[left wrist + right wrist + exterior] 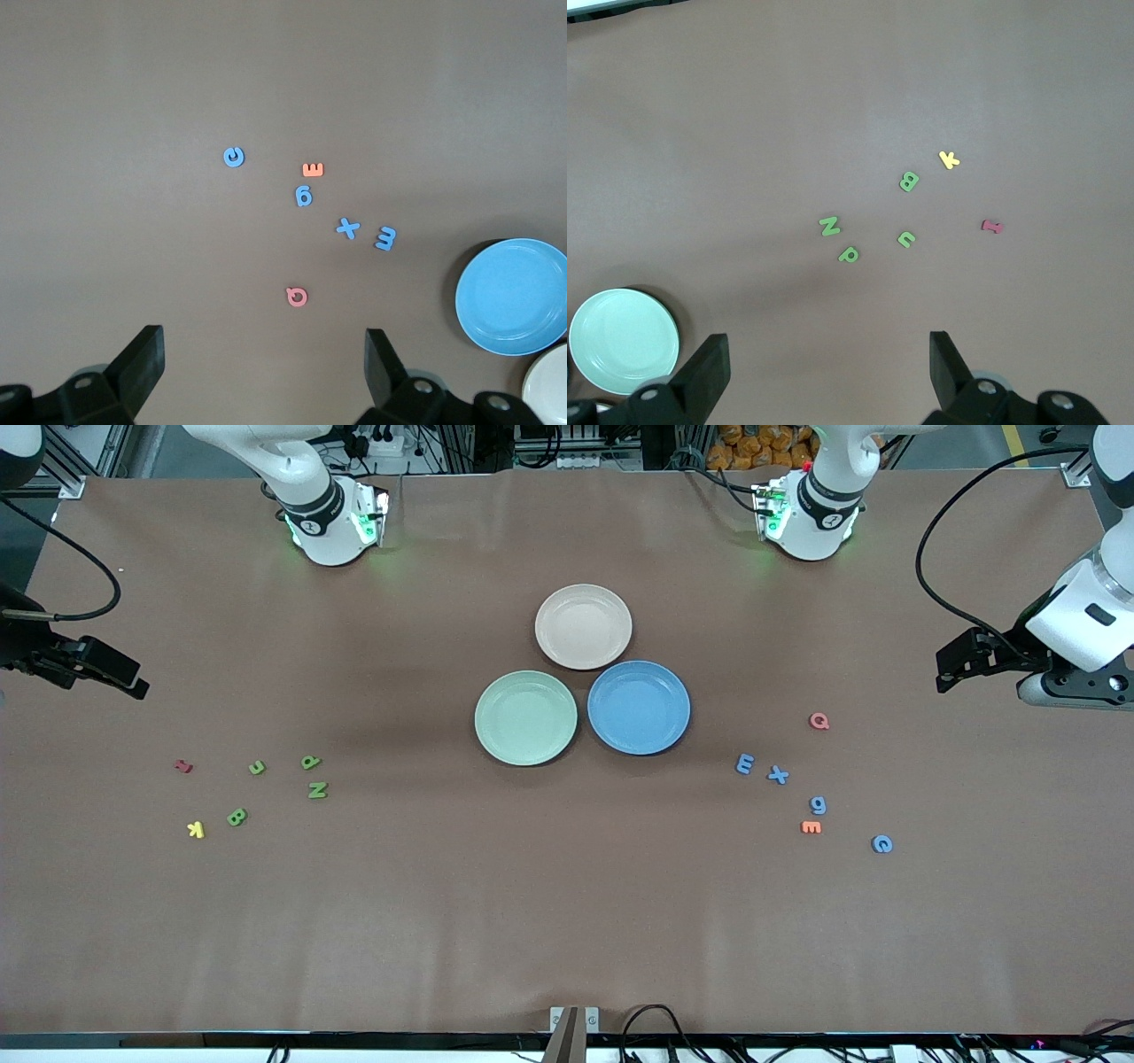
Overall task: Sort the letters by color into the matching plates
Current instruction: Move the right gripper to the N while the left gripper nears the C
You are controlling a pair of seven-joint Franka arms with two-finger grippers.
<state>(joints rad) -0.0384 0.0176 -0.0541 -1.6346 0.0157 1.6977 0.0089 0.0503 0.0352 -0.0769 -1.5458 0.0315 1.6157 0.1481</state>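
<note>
While both arms wait, letters [317, 789] dot brown table [567, 921].

Three plates cluster mid-table: two plates [525, 718] [639, 707] touch side by side, the third plate [583, 626] farther from the front camera. One letter group [257, 790] lies toward the right arm's end, another letter group [811, 784] toward the left arm's.

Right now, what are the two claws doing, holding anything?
Left claw: open, holding nothing, above the table near the blue letters.
Right claw: open, holding nothing, near the green letters.
</note>
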